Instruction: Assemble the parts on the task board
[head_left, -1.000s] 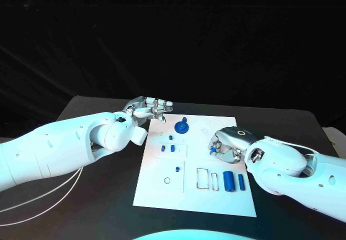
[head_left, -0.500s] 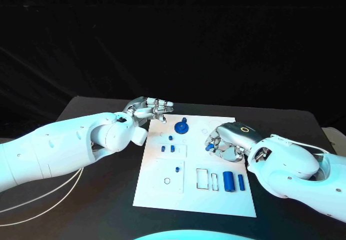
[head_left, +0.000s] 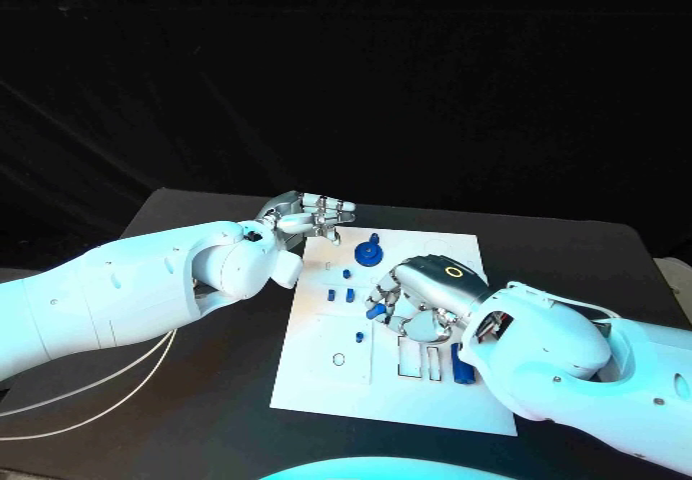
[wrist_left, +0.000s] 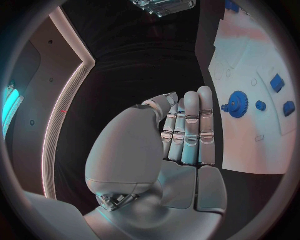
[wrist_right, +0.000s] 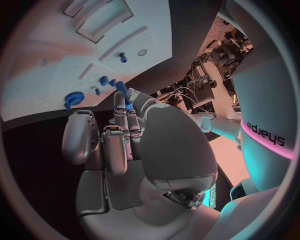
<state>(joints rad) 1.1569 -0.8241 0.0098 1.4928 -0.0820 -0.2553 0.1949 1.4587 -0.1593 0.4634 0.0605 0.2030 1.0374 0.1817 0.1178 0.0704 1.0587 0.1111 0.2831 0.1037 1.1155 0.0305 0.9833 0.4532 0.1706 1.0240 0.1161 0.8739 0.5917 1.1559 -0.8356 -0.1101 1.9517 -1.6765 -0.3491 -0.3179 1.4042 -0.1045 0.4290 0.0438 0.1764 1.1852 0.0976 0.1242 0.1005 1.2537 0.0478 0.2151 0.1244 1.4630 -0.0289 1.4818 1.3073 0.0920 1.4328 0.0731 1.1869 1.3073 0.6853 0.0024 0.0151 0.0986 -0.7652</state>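
Fingers of my right hand (head_left: 418, 298) pinch a small blue part (head_left: 375, 311) over the middle of the white task board (head_left: 329, 375); the right wrist view shows that blue piece (wrist_right: 122, 88) at the fingertips. I see my left hand (head_left: 306, 217) hovering off the board's far left corner, holding nothing, fingers straight and pressed side by side. On the board a blue gear (head_left: 366, 254) stands near the far edge, two small blue pegs (head_left: 340, 294) sit just nearer me, and a blue cylinder (head_left: 463, 371) lies beside my right forearm.
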